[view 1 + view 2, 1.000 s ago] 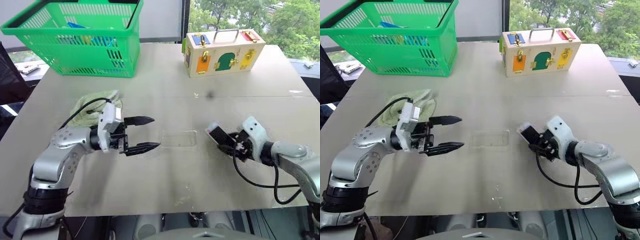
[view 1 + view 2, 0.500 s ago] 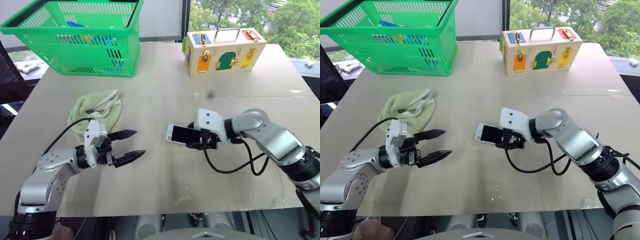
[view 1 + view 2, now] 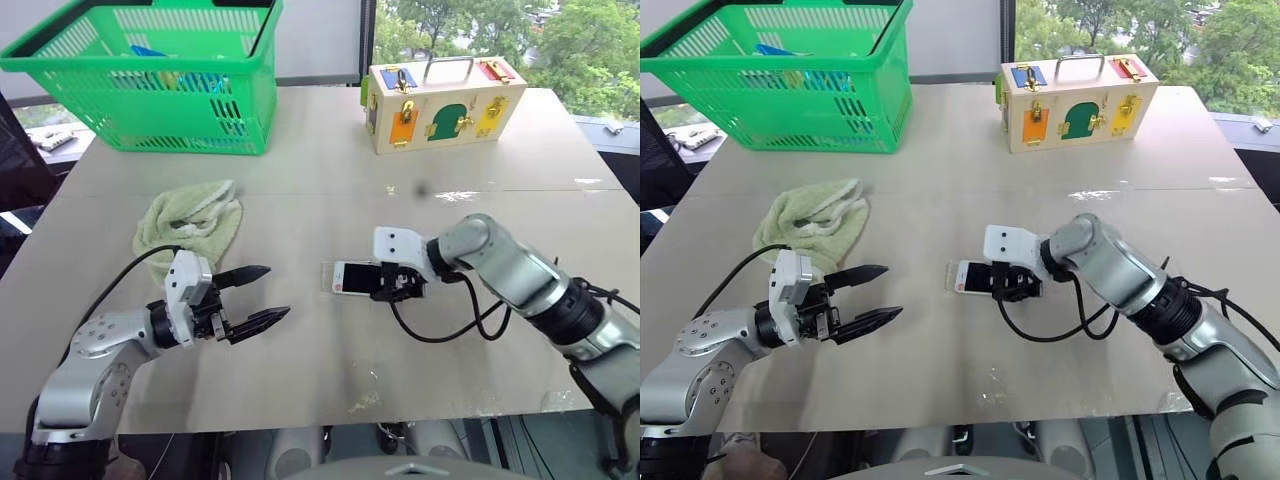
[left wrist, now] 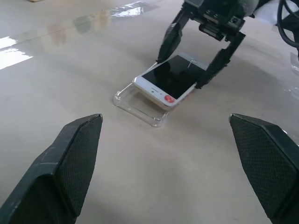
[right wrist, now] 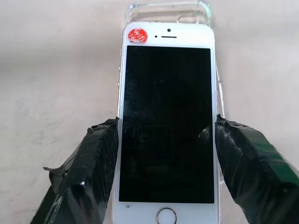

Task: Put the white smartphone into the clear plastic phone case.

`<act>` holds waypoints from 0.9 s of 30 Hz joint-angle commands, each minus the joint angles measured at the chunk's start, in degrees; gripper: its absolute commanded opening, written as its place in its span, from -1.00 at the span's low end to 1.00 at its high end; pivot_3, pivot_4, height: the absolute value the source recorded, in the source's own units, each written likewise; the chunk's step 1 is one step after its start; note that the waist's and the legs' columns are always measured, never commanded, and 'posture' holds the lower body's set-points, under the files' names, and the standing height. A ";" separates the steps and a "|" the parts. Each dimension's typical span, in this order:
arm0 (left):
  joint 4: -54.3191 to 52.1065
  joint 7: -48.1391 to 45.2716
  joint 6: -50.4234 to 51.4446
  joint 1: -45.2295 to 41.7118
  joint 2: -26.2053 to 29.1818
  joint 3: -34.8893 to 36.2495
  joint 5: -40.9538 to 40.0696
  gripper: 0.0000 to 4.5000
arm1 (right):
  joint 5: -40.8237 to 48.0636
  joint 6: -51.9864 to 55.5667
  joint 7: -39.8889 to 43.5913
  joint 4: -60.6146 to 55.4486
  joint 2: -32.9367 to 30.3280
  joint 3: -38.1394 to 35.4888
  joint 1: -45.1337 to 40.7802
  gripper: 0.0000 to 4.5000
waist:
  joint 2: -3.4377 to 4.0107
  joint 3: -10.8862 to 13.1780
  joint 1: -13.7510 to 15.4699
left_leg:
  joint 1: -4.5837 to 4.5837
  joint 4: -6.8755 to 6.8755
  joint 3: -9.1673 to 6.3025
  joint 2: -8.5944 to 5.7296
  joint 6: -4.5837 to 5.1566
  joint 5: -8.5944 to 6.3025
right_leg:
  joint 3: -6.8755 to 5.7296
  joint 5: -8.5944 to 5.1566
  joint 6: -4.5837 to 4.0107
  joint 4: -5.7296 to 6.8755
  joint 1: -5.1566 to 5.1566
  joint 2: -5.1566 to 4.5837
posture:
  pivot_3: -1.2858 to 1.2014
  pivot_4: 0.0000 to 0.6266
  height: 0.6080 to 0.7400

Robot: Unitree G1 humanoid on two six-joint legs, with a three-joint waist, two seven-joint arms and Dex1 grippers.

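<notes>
Phone first: your right gripper (image 3: 392, 283) clamps the white smartphone (image 3: 352, 277) by its long edges, screen up, long axis running left-right across the table (image 3: 330, 370), over the clear plastic phone case (image 4: 140, 103). Your right wrist view adds a red sticker (image 5: 137, 35). Your left gripper (image 3: 255, 296) hangs open, well apart.

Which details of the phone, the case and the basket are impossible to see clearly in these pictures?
- Clear plastic phone case: mostly covered by the white smartphone; the phone is not seated in it.
- Phone's bottom edge: cut off in the right wrist view, between the right claw fingers.
- Green basket contents: hidden behind its mesh wall.
</notes>
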 commanded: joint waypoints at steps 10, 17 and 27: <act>-1.35 -0.17 -0.92 0.28 0.06 -0.40 -0.27 1.00 | -5.43 -1.09 3.99 2.32 -0.27 3.98 -3.13 0.24 | 0.01 -0.01 0.09 | 0.00 0.04 -0.01 0.00 0.00 0.00 | -0.17 0.09 -0.14 0.00 0.02 -0.02 | 0.03 -0.52 1.00; -0.96 -0.03 -1.20 -0.05 0.04 -0.94 -0.09 1.00 | -8.79 -5.77 7.89 3.97 -0.47 6.61 -3.93 0.24 | 0.01 -0.02 0.11 | -0.01 0.11 -0.02 0.00 0.00 0.00 | -0.21 0.01 -0.02 0.01 0.04 -0.04 | 0.03 -0.52 1.00; -0.76 0.25 -1.67 -0.29 -0.22 -1.68 0.38 1.00 | -9.62 -2.33 9.28 10.56 4.33 5.30 -4.98 0.24 | 0.00 -0.14 0.02 | 0.03 0.17 -0.03 0.02 0.00 0.00 | -0.25 0.05 -0.09 0.04 0.06 -0.07 | 0.03 -0.52 1.00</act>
